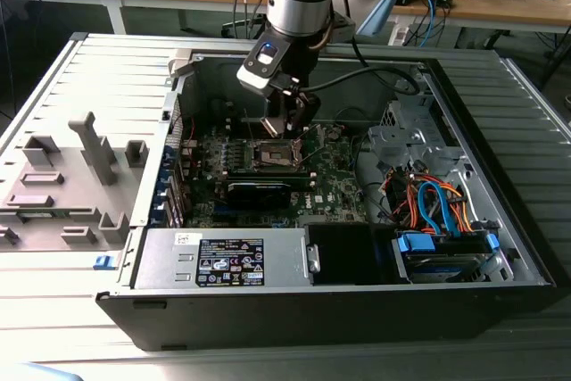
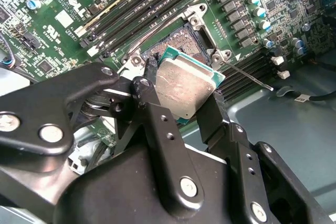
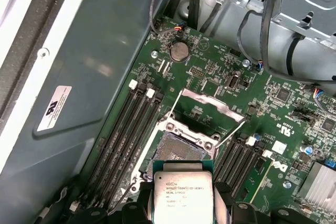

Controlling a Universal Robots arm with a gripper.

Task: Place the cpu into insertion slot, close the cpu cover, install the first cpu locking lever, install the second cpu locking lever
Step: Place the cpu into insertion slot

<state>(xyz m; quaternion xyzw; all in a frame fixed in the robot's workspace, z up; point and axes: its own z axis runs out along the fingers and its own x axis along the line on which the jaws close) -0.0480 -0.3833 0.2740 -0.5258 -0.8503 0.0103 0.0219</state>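
While the gripper [image 2: 182, 98] is clenching the cpu [image 2: 185, 85] by two opposite edges just above the bare insertion slot [image 2: 181, 45], its cpu cover [image 3: 212, 103] standing raised, a level, corner-matched descent is looking vital to spare the slot's contacts.

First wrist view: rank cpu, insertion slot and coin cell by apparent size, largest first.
1-2. cpu and insertion slot: they look about the same size. The cpu is held nearer the camera, so I won't rank these two.
3. coin cell: clearly the smallest.
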